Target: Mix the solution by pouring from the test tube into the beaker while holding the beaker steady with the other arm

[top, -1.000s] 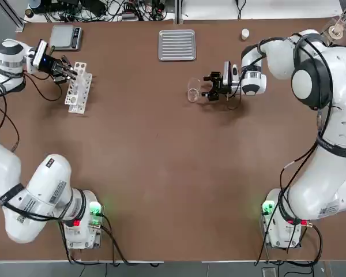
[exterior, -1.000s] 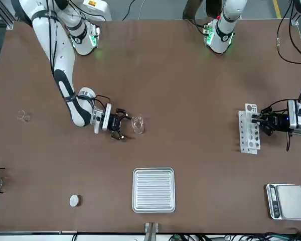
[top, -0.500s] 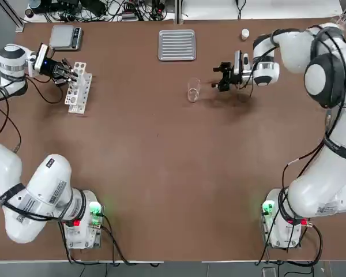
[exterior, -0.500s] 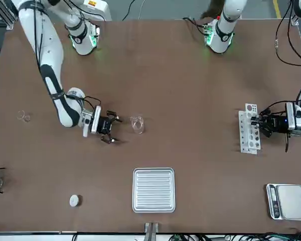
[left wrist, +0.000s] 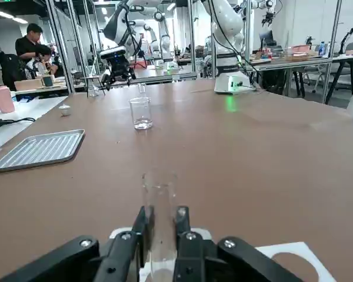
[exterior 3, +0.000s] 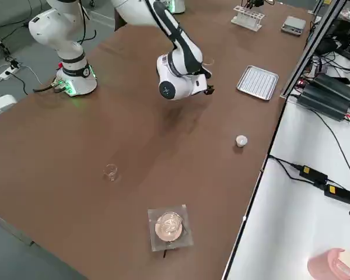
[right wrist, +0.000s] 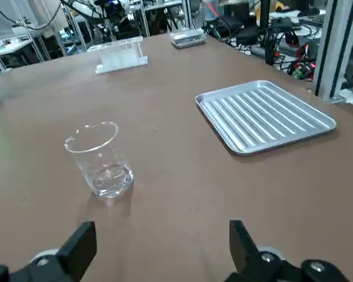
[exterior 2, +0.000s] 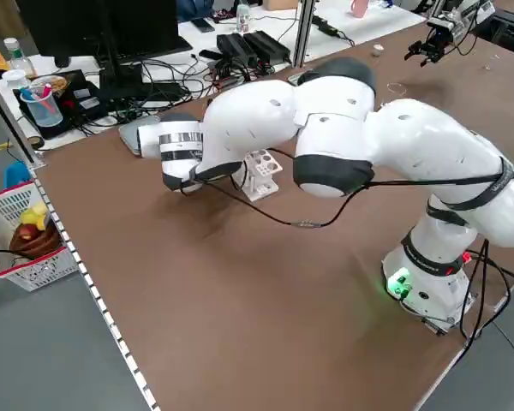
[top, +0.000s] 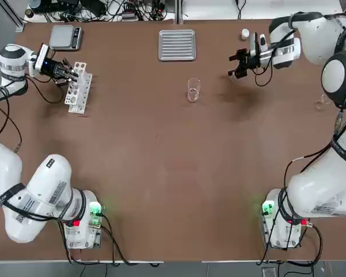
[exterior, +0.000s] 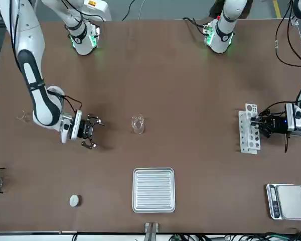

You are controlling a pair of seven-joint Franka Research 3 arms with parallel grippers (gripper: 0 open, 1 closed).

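Note:
The beaker (top: pixel 193 89) stands alone and upright mid-table toward the far side, a little clear liquid in its bottom (right wrist: pixel 100 160). My right gripper (top: pixel 237 63) hangs open and empty, well off to the beaker's right (exterior: pixel 93 131); the beaker stands beyond its left finger in the right wrist view. At the far left, my left gripper (top: pixel 69 73) is shut on a clear test tube (left wrist: pixel 159 211) that stands upright in the white rack (top: pixel 79 88). From there the beaker (left wrist: pixel 140 113) shows far across the table.
A ribbed metal tray (top: pixel 177 45) lies at the far edge behind the beaker. A scale (top: pixel 65 36) sits behind the rack. A small white round piece (top: pixel 245 34), a tiny glass (top: pixel 323 103) and a flask on a stand (top: pixel 338 26) are at the right.
My right gripper has drawn back from the beaker toward the far right, leaving it standing on the table. The left gripper has stayed at the rack.

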